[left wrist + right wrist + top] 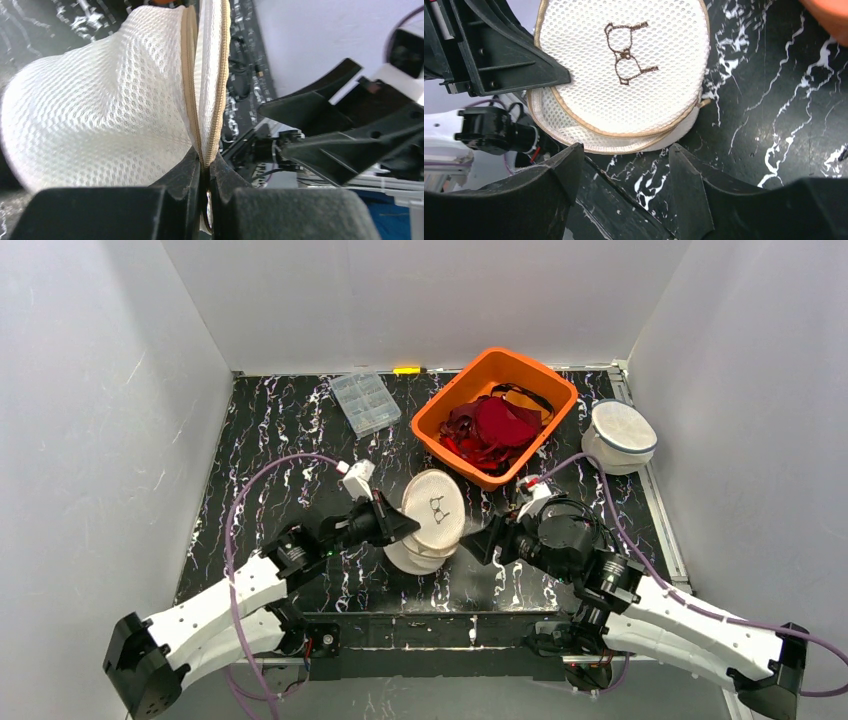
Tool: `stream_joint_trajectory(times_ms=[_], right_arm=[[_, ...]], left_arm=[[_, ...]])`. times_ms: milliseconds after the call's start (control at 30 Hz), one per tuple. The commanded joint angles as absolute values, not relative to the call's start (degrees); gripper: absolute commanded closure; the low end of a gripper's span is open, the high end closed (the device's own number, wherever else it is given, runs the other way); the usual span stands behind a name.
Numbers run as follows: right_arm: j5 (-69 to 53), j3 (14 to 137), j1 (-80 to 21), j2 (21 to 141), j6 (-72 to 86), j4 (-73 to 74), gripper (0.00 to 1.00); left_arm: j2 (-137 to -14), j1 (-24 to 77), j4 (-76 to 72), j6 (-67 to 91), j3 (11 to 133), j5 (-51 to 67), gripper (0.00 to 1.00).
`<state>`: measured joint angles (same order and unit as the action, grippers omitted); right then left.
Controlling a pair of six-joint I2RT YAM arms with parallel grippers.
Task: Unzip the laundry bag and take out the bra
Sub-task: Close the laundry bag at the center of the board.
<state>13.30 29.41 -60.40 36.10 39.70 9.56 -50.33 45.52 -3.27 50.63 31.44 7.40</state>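
The laundry bag point(433, 510) is a round white mesh pouch with a tan zip rim and a brown bra drawing on its lid. It is held up above the middle of the black marble table. Its lid is tipped up and stands apart from the lower half point(624, 142). My left gripper point(206, 167) is shut on the tan rim of the lid at the bag's left side point(405, 523). My right gripper point(624, 155) is open, just short of the bag's right edge point(480, 540), and touches nothing. The bra is hidden.
An orange basket point(450, 387) of dark red garments stands behind the bag. A second round mesh bag point(620, 435) lies at the back right. A clear compartment box point(365, 402) and a small yellow item point(407, 370) are at the back. White walls enclose the table.
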Motion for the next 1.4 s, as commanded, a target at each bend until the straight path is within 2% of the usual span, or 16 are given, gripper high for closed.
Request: stream_joint_trajectory(times_ms=[0, 267, 467, 700, 867, 1067, 1267, 1367], right_arm=[[14.76, 30.58, -60.45, 32.06, 37.41, 6.66, 0.28], [12.98, 27.36, -60.41, 27.44, 38.78, 4.09, 0.26], [11.36, 23.6, -60.39, 25.64, 41.12, 1.34, 0.25], [9.53, 20.86, -60.44, 29.08, 42.19, 0.48, 0.26], [7.92, 20.08, -60.39, 34.43, 42.58, -2.93, 0.26], [7.18, 18.64, -60.47, 40.08, 43.02, -7.51, 0.26], [6.53, 17.6, -60.4, 43.35, 43.37, -10.21, 0.26], [6.09, 17.7, -60.45, 44.36, 43.29, -10.99, 0.26]], left_arm=[[-45.83, 44.71, -7.56, 52.55, 30.23, 12.54, 1.0], [-43.3, 43.75, -19.72, 58.43, 20.94, 17.66, 1.0], [-47.08, 42.24, -38.52, 63.42, 11.46, 22.18, 1.0], [-48.58, 41.03, -39.39, 63.12, 6.88, 22.56, 1.0], [-43.56, 40.39, -30.98, 62.16, 5.22, 21.92, 1.0], [-34.86, 40.08, -14.06, 59.29, 5.3, 17.99, 0.99], [-28.73, 39.99, 5.47, 55.4, 9.66, 12.41, 0.87], [-26.61, 39.99, 10.21, 53.62, 11.62, 11.44, 0.7]])
